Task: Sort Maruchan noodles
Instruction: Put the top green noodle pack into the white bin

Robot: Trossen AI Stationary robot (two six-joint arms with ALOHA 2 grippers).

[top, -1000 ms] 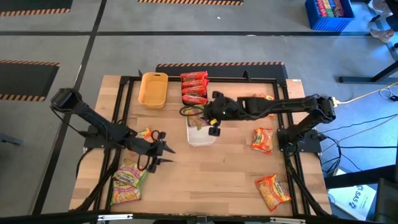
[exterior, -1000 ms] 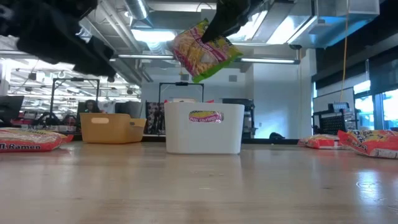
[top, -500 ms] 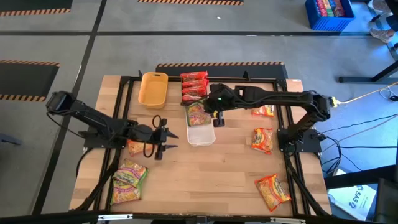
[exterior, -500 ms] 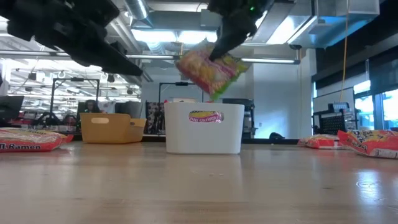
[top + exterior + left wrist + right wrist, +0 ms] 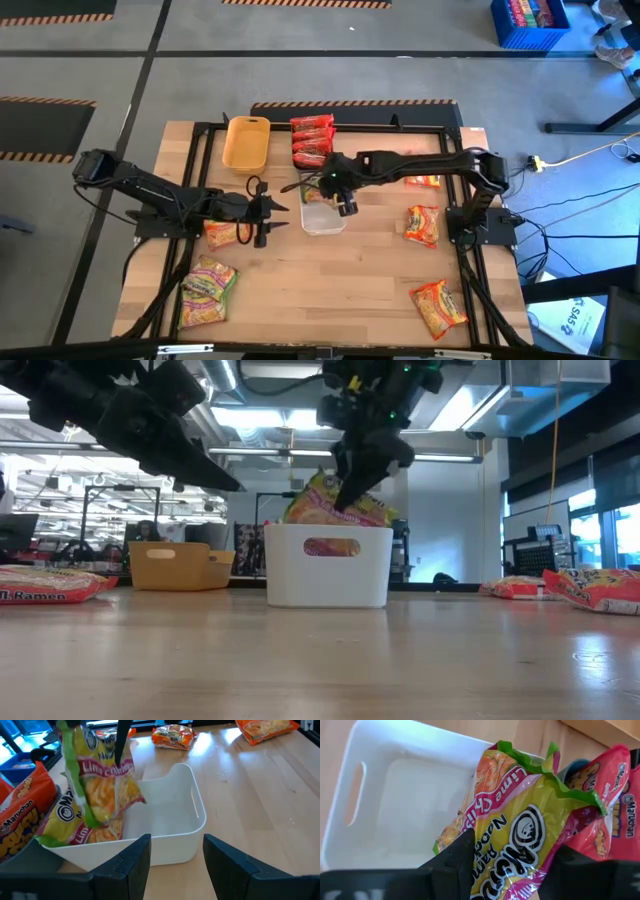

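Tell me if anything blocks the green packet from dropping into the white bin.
Nothing visible does. The right gripper holds the green packet partly inside the white bin, above another packet leaning in one end. The rest of the bin is bare.

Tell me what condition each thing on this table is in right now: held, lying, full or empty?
Right tool: shut on the green-pink packet.
Green-pink packet: held upright, lowered partly into the white bin.
White bin: upright, another green-pink packet inside.
Left tool: open, holding nothing, beside the bin.
Yellow tray: upright, looks empty.
Red packets: stacked in the blue tray.
Orange packets: lying loose on the table.
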